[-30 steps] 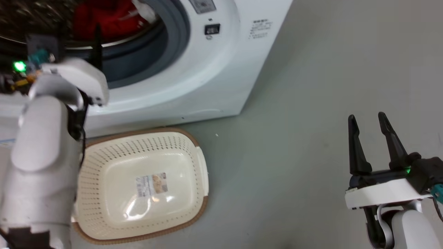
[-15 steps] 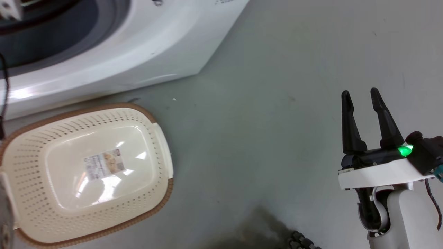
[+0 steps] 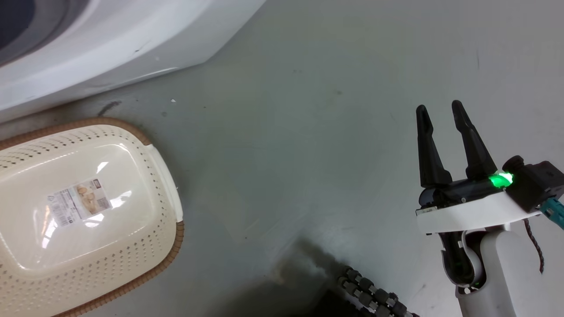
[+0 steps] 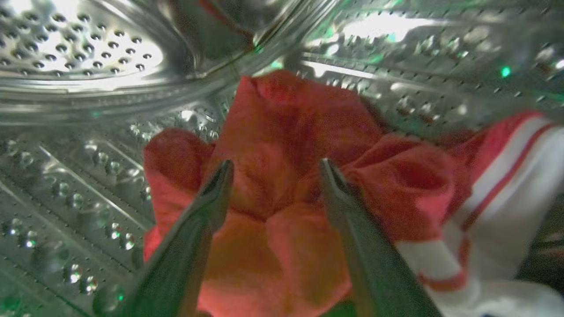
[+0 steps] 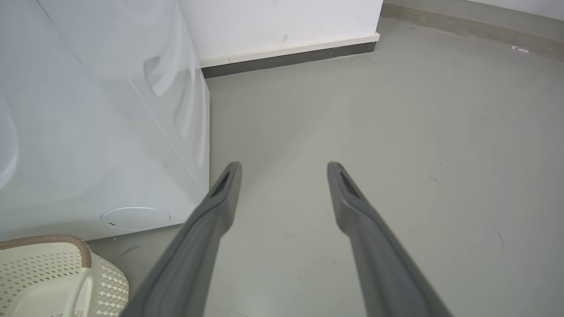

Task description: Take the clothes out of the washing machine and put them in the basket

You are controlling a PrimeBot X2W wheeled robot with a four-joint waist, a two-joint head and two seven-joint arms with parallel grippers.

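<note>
Red clothes (image 4: pixel 299 114) lie bunched inside the washing machine (image 3: pixel 110 39), down on the perforated steel of its drum (image 4: pixel 66 167); a white part with red stripes trails off one side of the heap, toward the right of my left wrist view. My left fingers (image 4: pixel 194 237) are inside the washing machine too; they stand apart, their tips against the red folds with a hump of cloth showing between them; I cannot tell whether either tip touches the fabric, and they are not clamped on it.

The basket (image 3: pixel 88 121) sits on the grey floor (image 3: pixel 308 132) just in front of the washing machine, close to its lower front edge; it is cream plastic with a brown rim and holes in its sides, and a paper label (image 3: pixel 79 200) is stuck flat on its bottom.

My right fingers (image 3: pixel 428 154) hang over the floor well apart from the washing machine, out past its front corner; they are apart, with bare floor between them; a green light glows at their base. From the right wrist I see the washing machine's white side panel running back to a white wall (image 5: pixel 282 22) with a dark strip along its foot.
</note>
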